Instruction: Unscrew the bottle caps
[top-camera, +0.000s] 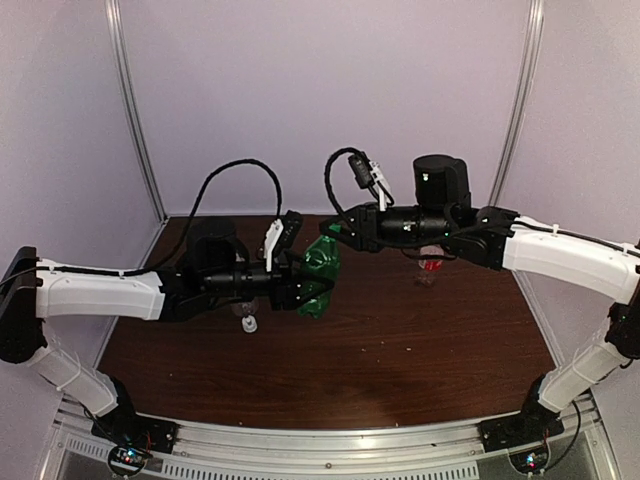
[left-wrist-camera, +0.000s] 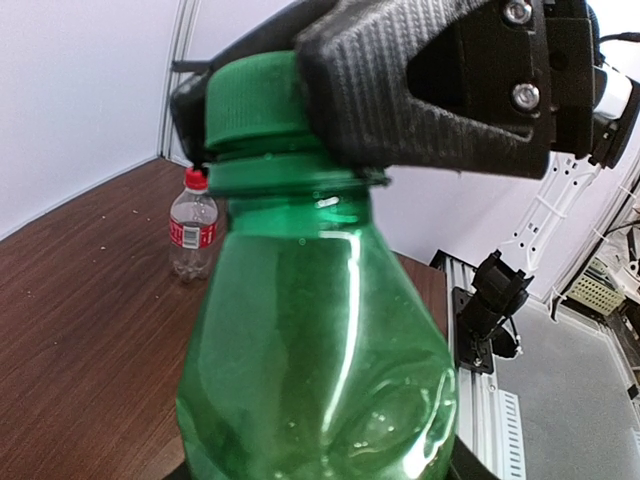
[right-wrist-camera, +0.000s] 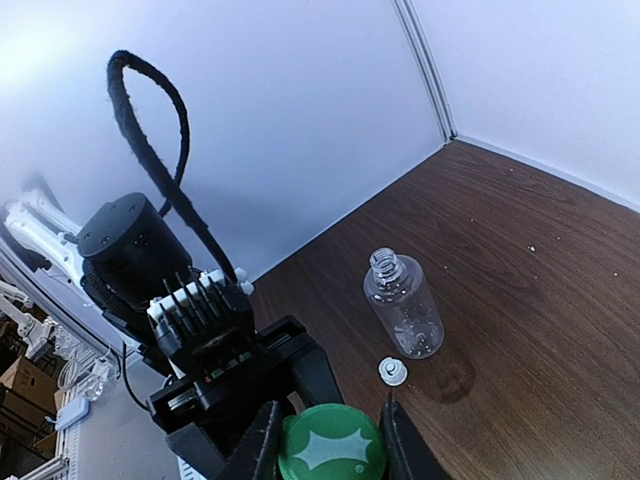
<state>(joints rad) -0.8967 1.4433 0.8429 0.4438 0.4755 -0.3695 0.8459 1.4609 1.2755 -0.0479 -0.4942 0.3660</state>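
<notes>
My left gripper (top-camera: 305, 285) is shut on the body of the dark green bottle (left-wrist-camera: 320, 350) and holds it tilted above the table. The green cap (left-wrist-camera: 255, 95) sits on the bottle's neck. My right gripper (right-wrist-camera: 332, 445) is shut on the green cap, with one finger (right-wrist-camera: 262, 440) on each side. The clear unlabelled bottle (right-wrist-camera: 403, 315) stands open on the table, and its white cap (right-wrist-camera: 392, 372) lies beside it. The red-labelled bottle (left-wrist-camera: 192, 232) stands upright with its red cap (left-wrist-camera: 197, 180) on.
The brown table (top-camera: 400, 350) has white walls at the back and sides. The red-labelled bottle (top-camera: 430, 268) stands under my right arm. The clear bottle and the white cap (top-camera: 249, 325) are under my left arm. A metal rail (top-camera: 330, 440) runs along the near edge.
</notes>
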